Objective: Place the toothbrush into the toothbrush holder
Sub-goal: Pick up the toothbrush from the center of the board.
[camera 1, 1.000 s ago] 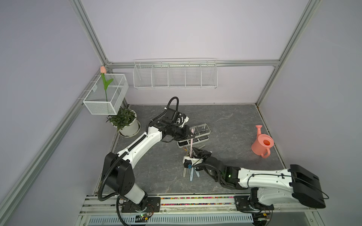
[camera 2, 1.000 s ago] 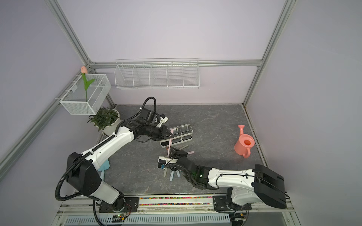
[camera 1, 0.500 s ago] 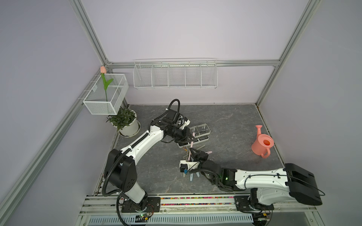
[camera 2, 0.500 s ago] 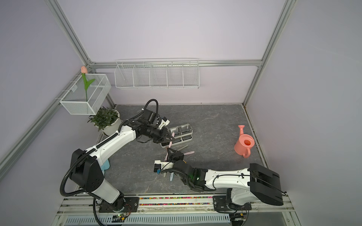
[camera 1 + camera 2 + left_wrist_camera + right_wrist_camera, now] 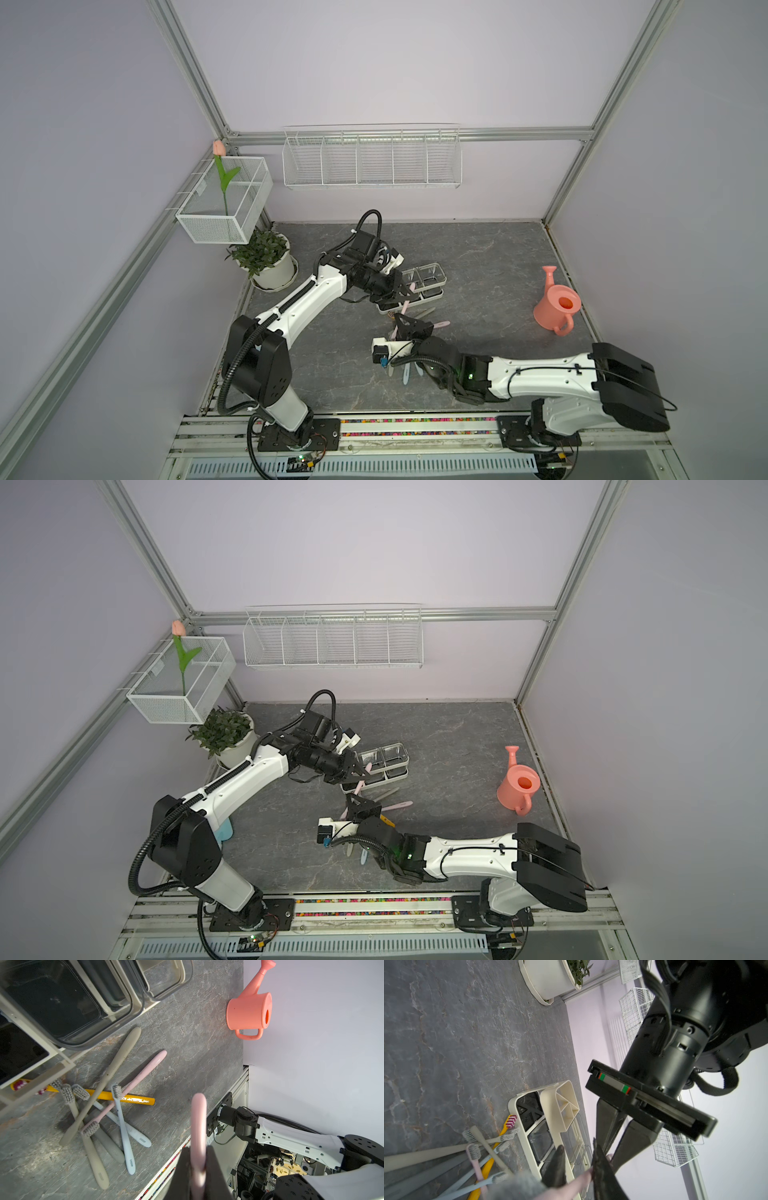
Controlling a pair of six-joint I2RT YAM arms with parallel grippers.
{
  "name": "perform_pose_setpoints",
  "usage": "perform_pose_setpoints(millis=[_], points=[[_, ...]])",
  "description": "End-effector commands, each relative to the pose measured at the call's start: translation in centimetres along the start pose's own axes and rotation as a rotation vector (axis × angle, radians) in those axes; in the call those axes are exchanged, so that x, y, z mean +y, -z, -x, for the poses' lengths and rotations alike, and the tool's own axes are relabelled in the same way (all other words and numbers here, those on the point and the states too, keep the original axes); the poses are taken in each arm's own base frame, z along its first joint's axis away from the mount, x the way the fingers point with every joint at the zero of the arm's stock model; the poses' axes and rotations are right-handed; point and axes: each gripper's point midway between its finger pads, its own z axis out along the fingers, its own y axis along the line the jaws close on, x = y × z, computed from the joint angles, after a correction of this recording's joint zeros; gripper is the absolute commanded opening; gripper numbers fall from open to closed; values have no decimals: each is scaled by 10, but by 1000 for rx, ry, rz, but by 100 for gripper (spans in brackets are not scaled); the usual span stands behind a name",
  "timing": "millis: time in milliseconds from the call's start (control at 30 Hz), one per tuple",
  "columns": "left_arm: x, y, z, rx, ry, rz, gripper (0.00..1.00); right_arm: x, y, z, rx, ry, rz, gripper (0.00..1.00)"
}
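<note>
A pink toothbrush (image 5: 404,306) hangs head-down in front of the toothbrush holder (image 5: 434,291), a cream rack with a divided bin and clear cups. My left gripper (image 5: 397,291) is shut on the toothbrush's handle end (image 5: 198,1115), right by the holder's near end (image 5: 68,1064). My right gripper (image 5: 405,328) reaches up from below. Its jaws are closed to a narrow gap around the same toothbrush (image 5: 581,1182) near the blurred bristle head. The holder's cream bin (image 5: 564,1088) stands just behind the right gripper (image 5: 577,1159).
Several loose toothbrushes (image 5: 104,1105) lie crossed on the grey table in front of the holder, partly under my right wrist. A pink watering can (image 5: 557,307) stands at the right, a potted plant (image 5: 266,262) at the back left. A wire basket (image 5: 370,158) and a mesh box (image 5: 224,203) hang on the walls.
My right gripper's jaws have closed in around the pink toothbrush that the left gripper holds. The right arm crept a little to the left; the left gripper stayed shut.
</note>
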Motion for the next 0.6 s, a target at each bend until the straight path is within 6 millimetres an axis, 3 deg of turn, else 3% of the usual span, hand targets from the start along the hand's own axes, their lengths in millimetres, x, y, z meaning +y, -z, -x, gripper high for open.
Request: perform_pose_setpoints(millis=[0, 133, 367, 567], points=[[-14, 3, -4, 22, -36, -52, 0, 5, -4, 3, 20, 0, 30, 7], [-11, 2, -5, 27, -35, -47, 0, 2, -1, 6, 5, -44, 55, 7], [-12, 0, -3, 21, -30, -60, 0, -25, 13, 1, -33, -276, 115, 7], [-14, 1, 1, 1, -35, -57, 12, -45, 23, -9, -60, -433, 157, 7]])
